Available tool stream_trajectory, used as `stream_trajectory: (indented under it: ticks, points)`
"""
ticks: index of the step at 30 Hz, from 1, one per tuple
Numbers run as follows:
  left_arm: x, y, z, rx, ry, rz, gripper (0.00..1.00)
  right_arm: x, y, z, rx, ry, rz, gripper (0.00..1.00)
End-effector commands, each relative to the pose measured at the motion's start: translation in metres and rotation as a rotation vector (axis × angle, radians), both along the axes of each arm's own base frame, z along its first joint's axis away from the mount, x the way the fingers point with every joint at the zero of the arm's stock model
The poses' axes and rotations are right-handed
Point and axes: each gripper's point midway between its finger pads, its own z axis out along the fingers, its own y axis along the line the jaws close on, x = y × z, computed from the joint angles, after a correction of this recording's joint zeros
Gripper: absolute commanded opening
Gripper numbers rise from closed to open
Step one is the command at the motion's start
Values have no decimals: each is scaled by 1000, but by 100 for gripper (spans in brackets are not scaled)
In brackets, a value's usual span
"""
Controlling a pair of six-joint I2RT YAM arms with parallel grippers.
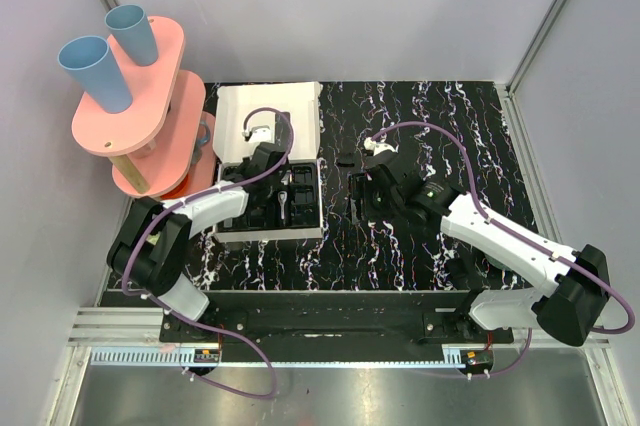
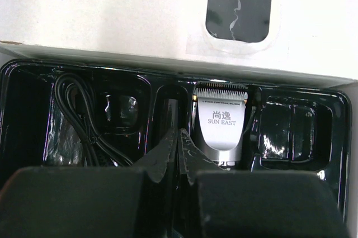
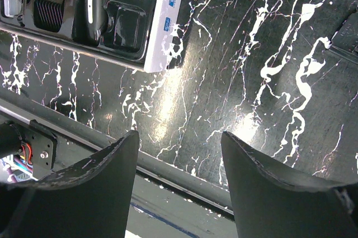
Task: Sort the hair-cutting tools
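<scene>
Black moulded tray (image 2: 302, 132) near the counter's (image 1: 450, 126) left edge holds the clipper (image 2: 219, 119) in a middle slot, a cable (image 2: 78, 115) coiled beside. The left pincer (image 2: 178, 134), pressed together, hangs just beside the clipper. Over the counter's middle the right pincer (image 3: 179, 137) stands spread, near small black pieces (image 1: 346, 159), perhaps comb attachments.

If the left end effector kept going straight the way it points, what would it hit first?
Probably the tray: the shut left end effector points into the narrow slot just left of the clipper. Whether anything lies in that slot is too dark to tell.
</scene>
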Motion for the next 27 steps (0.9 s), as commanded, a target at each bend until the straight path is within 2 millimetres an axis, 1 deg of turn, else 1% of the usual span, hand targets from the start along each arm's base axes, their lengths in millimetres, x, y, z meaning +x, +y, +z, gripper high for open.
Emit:
stream_trajectory:
  ticks: [1, 4, 11, 13, 15, 16, 17, 18, 19, 20, 21, 22, 23, 24, 25, 26, 27]
  points:
    - [-8, 13, -19, -13, 43, 44, 5, 6, -3, 6, 5, -24, -13, 69]
    - [-12, 16, -26, -28, 58, 52, 5, 5, -2, 6, 4, -22, -10, 69]
    - [-14, 15, -33, -68, 70, 52, 5, 5, -3, 7, 11, -21, -13, 69]
    - [-11, 12, -27, -72, 57, 34, 5, 5, -3, 7, 7, -20, -15, 69]
    - [-9, 11, -16, -70, 44, 21, 7, 6, -5, 8, 3, -26, -23, 69]
    - [-4, 9, -4, -78, 18, 16, 9, 7, -6, 8, -1, -26, -26, 69]
    - [-1, 8, 11, -86, -13, 10, 14, 7, -7, 10, -1, -30, -27, 69]
    - [0, 9, 21, -84, -29, 6, 18, 9, -10, 10, -7, -27, -37, 69]
    - [5, 6, 37, -95, -63, 2, 21, 12, -12, 12, -10, -32, -44, 69]
    - [6, 6, 55, -109, -100, -4, 30, 15, -15, 11, -21, -32, -55, 69]
    - [6, 5, 66, -110, -114, -13, 34, 19, -23, 9, -42, -32, -80, 69]
    - [8, 5, 82, -120, -143, -16, 39, 23, -29, 10, -56, -39, -88, 69]
    - [7, 4, 99, -133, -179, -25, 48, 26, -33, 6, -77, -32, -100, 69]
    - [4, 5, 105, -136, -179, -35, 53, 29, -42, 2, -105, -29, -120, 69]
    - [4, 4, 117, -142, -199, -41, 58, 36, -54, -1, -132, -28, -145, 70]
    - [0, 6, 129, -150, -222, -41, 68, 38, -60, -6, -157, -21, -159, 70]
    - [-4, 11, 132, -139, -214, -25, 71, 41, -69, -11, -187, -19, -180, 70]
